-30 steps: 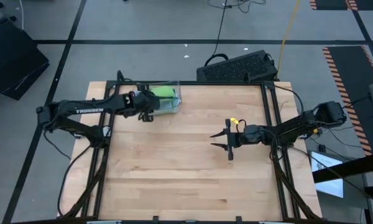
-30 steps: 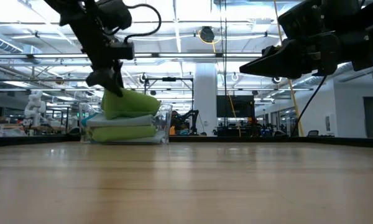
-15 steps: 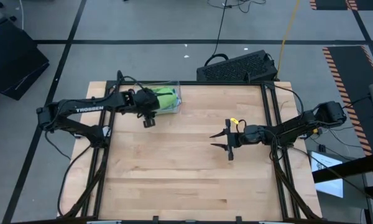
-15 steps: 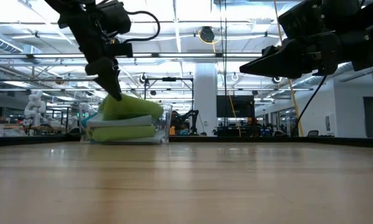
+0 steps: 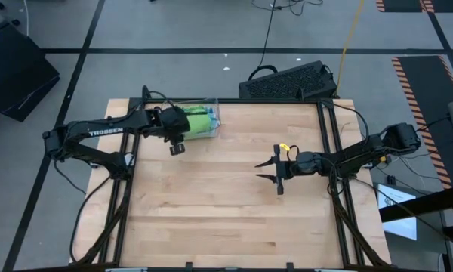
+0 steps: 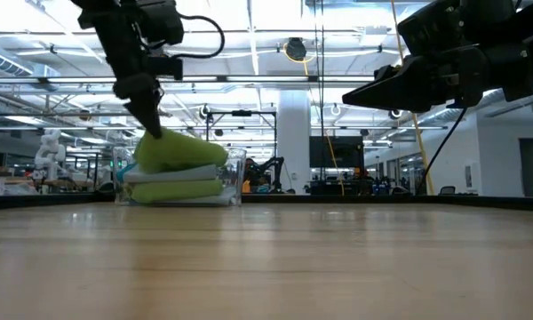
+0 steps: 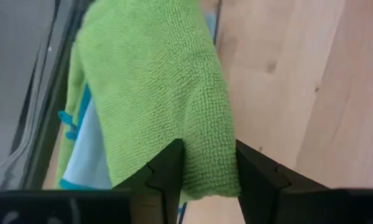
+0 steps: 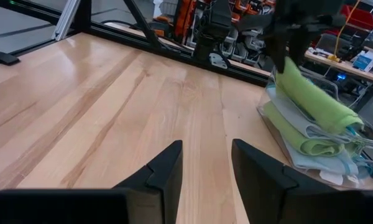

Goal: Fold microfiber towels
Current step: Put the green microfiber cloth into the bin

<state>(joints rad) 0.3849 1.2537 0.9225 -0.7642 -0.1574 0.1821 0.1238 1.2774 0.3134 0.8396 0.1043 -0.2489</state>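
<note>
Lime green towel (image 7: 155, 93) tops stack of folded microfiber towels (image 8: 311, 140) in clear plastic tray (image 5: 211, 121), far-left corner of bench (image 5: 226, 204). We see left pincer (image 7: 208, 168) clamped on its near edge; fingers (image 7: 168, 168) flank cloth. Long axis runs across bench, free end pointing toward right arm. Right pincer (image 5: 273, 171) hangs mid-bench, fingers apart, holding nothing.

Seen past two dark fingers (image 8: 161, 171), standing apart with bare wooden counter (image 8: 112, 118) between them. At about two o'clock, a stack of microfiber towels (image 8: 311, 124), lime green and light blue. On top, one green towel (image 8: 314, 93) tilted, its upper end touching the left gripper (image 8: 285, 53). Behind the counter, a cluttered room.
</note>
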